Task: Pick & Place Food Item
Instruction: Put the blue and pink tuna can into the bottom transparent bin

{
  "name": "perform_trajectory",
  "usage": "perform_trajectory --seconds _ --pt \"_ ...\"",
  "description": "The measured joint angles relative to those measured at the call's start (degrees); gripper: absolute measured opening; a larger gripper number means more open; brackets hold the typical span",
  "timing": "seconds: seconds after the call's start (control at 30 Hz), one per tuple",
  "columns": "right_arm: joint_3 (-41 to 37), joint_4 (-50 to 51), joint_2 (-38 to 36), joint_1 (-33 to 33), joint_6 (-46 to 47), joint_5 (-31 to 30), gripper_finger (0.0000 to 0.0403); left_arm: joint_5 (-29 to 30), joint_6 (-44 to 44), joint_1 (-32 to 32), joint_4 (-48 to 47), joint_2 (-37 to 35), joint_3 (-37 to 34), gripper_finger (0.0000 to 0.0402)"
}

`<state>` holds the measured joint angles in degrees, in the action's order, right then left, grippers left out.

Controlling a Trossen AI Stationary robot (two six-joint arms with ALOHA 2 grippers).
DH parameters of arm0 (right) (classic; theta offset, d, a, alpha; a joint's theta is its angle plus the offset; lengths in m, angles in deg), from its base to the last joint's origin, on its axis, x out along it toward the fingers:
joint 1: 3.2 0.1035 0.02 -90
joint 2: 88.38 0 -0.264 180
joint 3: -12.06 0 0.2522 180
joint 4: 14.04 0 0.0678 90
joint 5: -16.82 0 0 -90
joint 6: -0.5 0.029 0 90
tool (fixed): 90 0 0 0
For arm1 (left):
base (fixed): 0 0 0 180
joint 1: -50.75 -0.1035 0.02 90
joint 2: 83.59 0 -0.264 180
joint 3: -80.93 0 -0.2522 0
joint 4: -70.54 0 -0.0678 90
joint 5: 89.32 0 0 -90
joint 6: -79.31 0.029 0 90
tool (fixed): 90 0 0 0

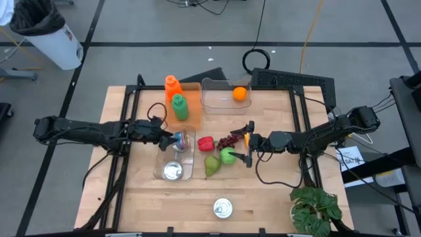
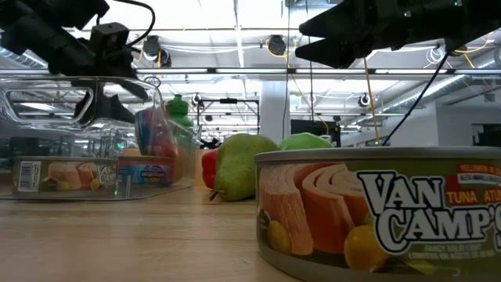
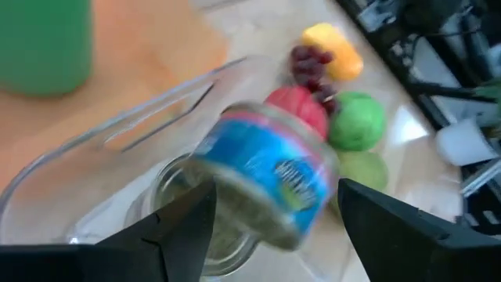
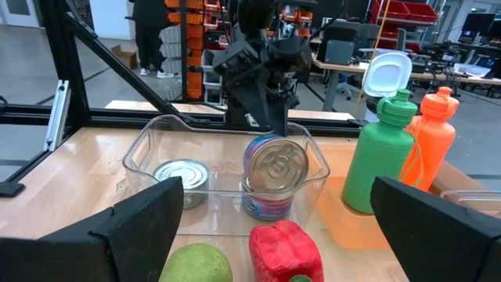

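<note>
Clear plastic rectangular bin (image 1: pixel 160 164) – stands left of centre on the light wooden table (image 1: pixel 276 197). It holds a silver-lidded flat tin can (image 1: pixel 173 171) at its near end and a blue-labelled tin can (image 4: pixel 275 166) at its far end.

- Blue-labelled tin can: tilted, its lid turned toward the right arm and its lower edge down inside the bin.
- Left gripper (image 1: pixel 172 139): reaches in from the left and hangs over the bin's far end, right at the top of the tilted can. Whether it grips the can cannot be told.
- Right gripper (image 1: pixel 248 143): well above the table centre, its two dark fingers spread wide and holding nothing, just beside the loose food.
- Loose food, clustered between bin and right gripper – a red bell pepper (image 1: pixel 205 143), a dark purple grape bunch (image 1: pixel 227 140), a round green apple (image 1: pixel 227 156), a green pear (image 1: pixel 211 166), and a small yellow-orange piece (image 1: pixel 247 137) at the right gripper.
- Second clear plastic tub (image 1: pixel 214 99): far side of the table, with one round orange fruit (image 1: pixel 240 93) inside.
- Green plastic bottle (image 1: pixel 178 106) and orange plastic bottle (image 1: pixel 172 84): upright, side by side on an orange mat (image 1: pixel 194 118) beyond the bin.
- Tuna tin with illustrated label (image 2: pixel 376 211): alone near the front edge.
- Leafy green plant (image 1: pixel 316 207): front right corner.
</note>
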<state>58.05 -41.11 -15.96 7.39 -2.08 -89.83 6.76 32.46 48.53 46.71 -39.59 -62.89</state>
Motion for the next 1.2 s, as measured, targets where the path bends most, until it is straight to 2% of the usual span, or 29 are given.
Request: perform_trajectory --seconds 0.33,0.5,0.6,0.8,0.97,1.07,1.2 --pt "0.0 1.2 0.0 -0.9 0.6 0.0 0.0391 4.5 8.2 4.3 -1.6 1.8 9.4 0.0275" --pt "0.0 1.2 0.0 -0.9 0.5 0.0 0.0391 6.0 6.5 3.2 -1.6 9.1 11.3 0.0286" --pt "0.0 1.2 0.0 -0.9 0.6 0.0 0.0391 4.8 5.9 2.1 -2.1 15.6 12.3 0.0292" --pt "0.0 1.2 0.0 -0.9 1.9 0.0 0.0391 4.2 9.9 3.6 -2.5 23.4 19.5 0.0289" --pt "0.0 1.2 0.0 -0.9 1.9 0.0 0.0391 5.1 10.6 4.8 -11.8 25.5 25.0 0.0278" --pt "0.0 1.3 0.0 -0.9 1.9 0.0 0.0391 9.1 9.5 6.3 -18.0 25.8 26.7 0.0274" --pt "0.0 1.3 0.0 -0.9 1.9 0.0 0.0391 14.4 7.4 9.4 -21.8 25.8 26.8 0.0279"
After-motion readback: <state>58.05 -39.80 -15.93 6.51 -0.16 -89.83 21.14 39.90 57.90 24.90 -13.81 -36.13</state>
